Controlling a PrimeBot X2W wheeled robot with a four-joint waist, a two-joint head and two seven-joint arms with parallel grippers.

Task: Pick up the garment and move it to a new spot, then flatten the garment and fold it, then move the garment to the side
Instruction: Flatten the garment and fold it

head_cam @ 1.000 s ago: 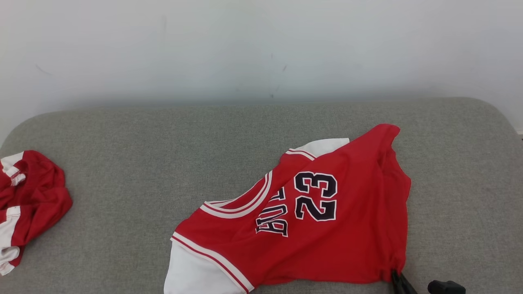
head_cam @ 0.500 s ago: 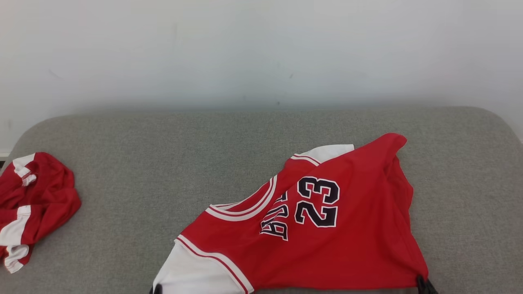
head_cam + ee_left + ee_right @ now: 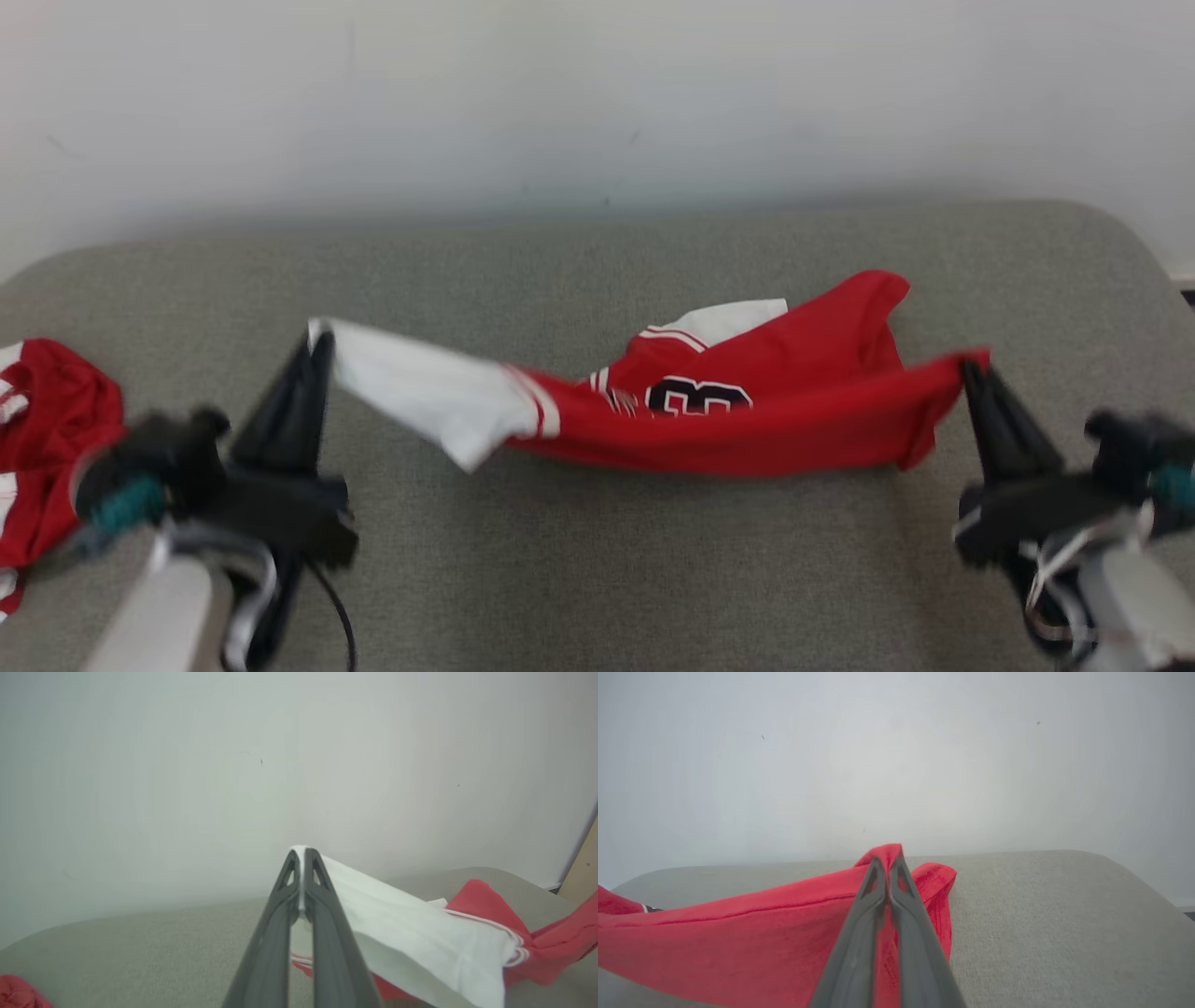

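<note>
Partly aloft, garment (image 3: 747, 439) between end effectors (image 3: 320, 338) (image 3: 966, 366)

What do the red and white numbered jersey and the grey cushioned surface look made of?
The red and white jersey looks like thin matte knit, probably synthetic: it sags in soft folds. The grey cushioned surface looks like coarse woven upholstery, matte: speckled weave, rounded padded-looking corners.

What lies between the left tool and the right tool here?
In the head view, the red jersey spans that stretch: the left tool pinches its white sleeve, the right tool its red corner, and the middle sags toward the grey cushion.
</note>
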